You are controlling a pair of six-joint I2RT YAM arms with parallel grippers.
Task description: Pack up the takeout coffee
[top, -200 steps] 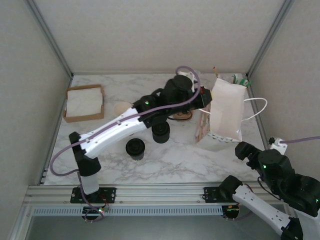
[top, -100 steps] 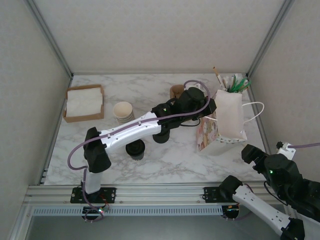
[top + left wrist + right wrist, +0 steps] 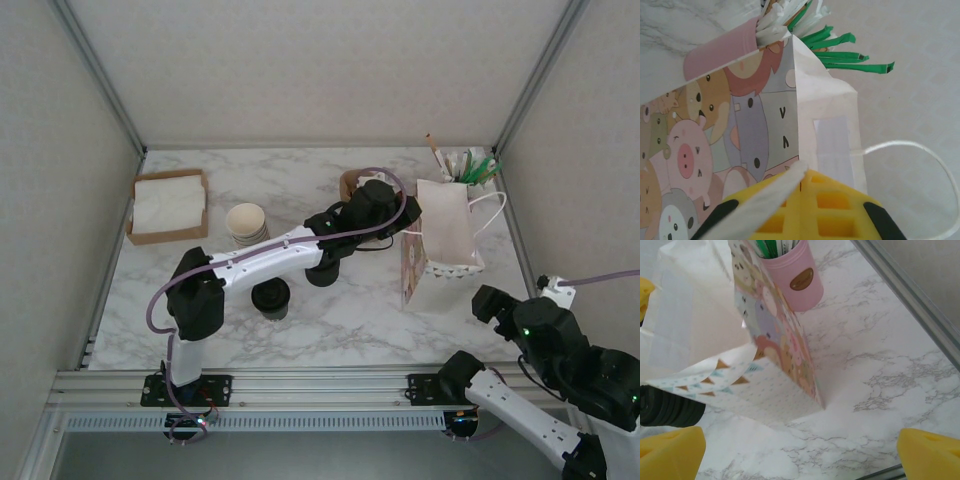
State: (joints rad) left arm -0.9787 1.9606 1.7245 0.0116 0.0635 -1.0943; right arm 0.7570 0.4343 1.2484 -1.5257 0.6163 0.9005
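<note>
Takeout coffee (image 3: 270,296) stands upright on the marble table (image 3: 350,320), black lid on top, on the near side of the left forearm in the top view. Left gripper (image 3: 408,226) is well apart from it, off to the right and farther back, pinched tight on the white handle (image 3: 765,200) of the paper bag (image 3: 445,230). Right gripper (image 3: 800,460) is spread wide with nothing held, near the bag's near-right corner. The coffee lies well to its left.

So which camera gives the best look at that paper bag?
Top external: the whole paper bag shows, looped handle included. The left wrist view gives a close-up of its cartoon-animal side; the right wrist view shows its lower side and bottom corner.
</note>
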